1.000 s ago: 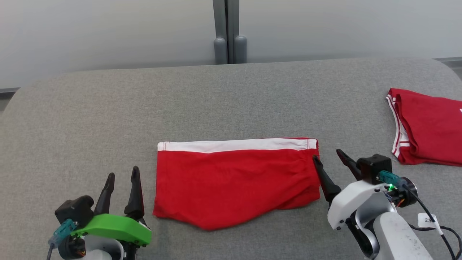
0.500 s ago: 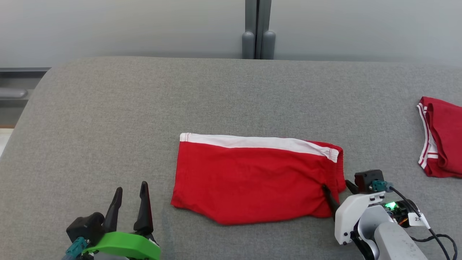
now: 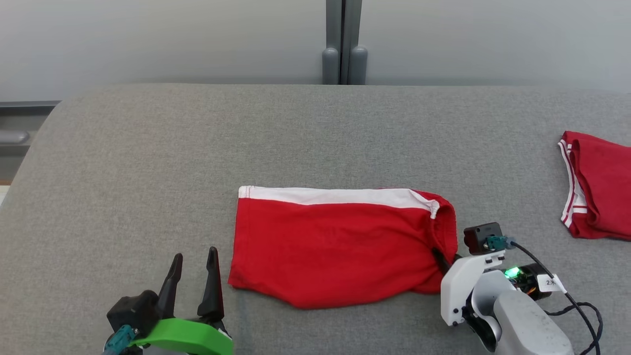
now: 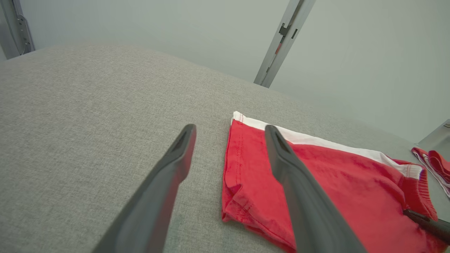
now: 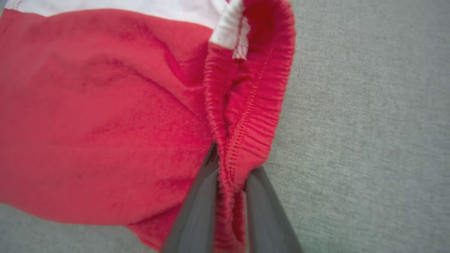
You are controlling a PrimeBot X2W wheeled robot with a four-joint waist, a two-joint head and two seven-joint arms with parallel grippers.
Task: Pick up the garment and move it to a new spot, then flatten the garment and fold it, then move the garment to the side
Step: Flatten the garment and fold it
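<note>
Red, soft and light, the garment (image 3: 335, 246) lies at lower centre on the grey tabletop (image 3: 148, 158). The right pincer (image 5: 233, 165) is clamped on its ribbed elastic edge, likely the firmest hold on limp cloth; the left pincer (image 3: 195, 254) stands spread, empty.

surface: grey fabric table (image 3: 148, 148) | centre: red garment (image 3: 335, 246) | right edge: second red piece (image 3: 601, 197)

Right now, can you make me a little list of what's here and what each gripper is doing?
surface: grey fabric-covered table
middle: red shorts with a white stripe, lying folded
far right: second red garment with white stripes
right gripper: shut on the shorts' elastic waistband
left gripper: open, beside the shorts' left edge, holding nothing
</note>
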